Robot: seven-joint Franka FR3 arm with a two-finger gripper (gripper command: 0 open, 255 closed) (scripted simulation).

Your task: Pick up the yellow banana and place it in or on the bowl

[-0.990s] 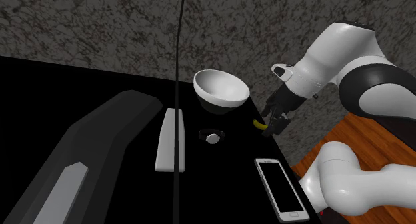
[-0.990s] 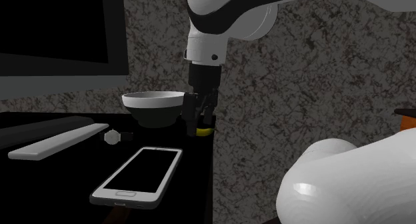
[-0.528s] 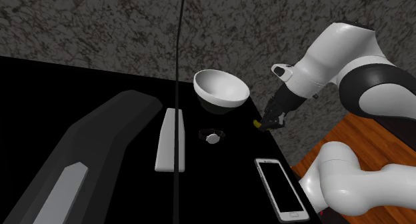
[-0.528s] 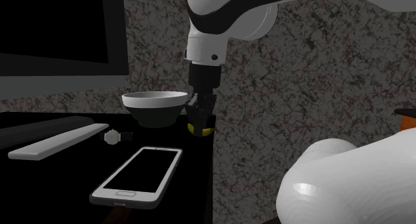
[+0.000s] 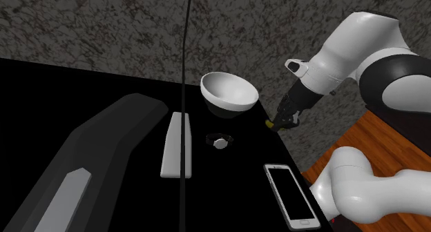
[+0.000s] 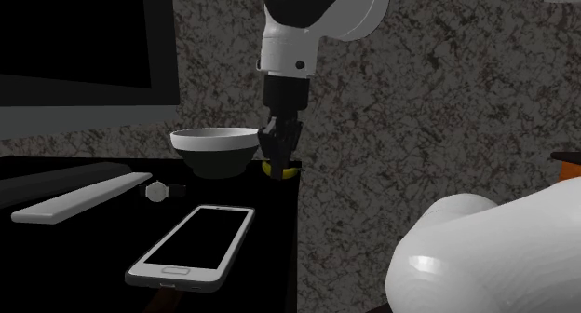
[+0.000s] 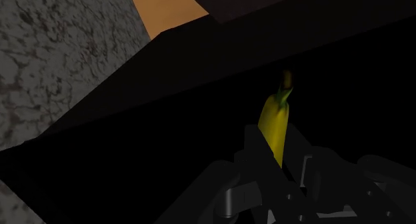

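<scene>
Black counter (image 5: 235,161): fills the left and centre of the shoulder view. White bowl (image 5: 229,92): upper centre, upright, mouth open. Claw (image 5: 280,121): just right of the bowl, at the counter's right edge, clamped on the yellow banana (image 7: 275,126). Banana's long axis lies across the fingers, stem end sticking out. Judgement: raise it, then carry it left over the rim.

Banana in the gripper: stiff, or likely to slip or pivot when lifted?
Probably stiff: the banana juts out either side of the gripper without drooping. It probably won't pivot, since it seems clasped near its middle. Its rounded skin could roll inside the bowl.
</scene>
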